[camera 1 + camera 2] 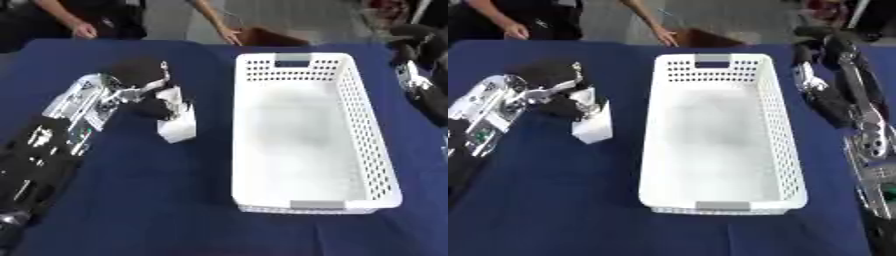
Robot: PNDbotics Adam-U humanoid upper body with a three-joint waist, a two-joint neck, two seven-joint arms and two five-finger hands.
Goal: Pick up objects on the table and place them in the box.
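Curling its fingers round the small white rectangular block (178,126) on the dark blue tablecloth (131,200), the left hand (150,92) sits left of the empty white perforated plastic basket (381,150). The block could slip and tip if lifted unevenly. Far right, the right hand (814,60) hangs idle; its fingers cannot be made out.

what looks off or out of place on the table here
Nothing stands out. The white basket sits flat and holds nothing, and the left robot hand is curled on a white box beside it, which leans slightly in the grasp.
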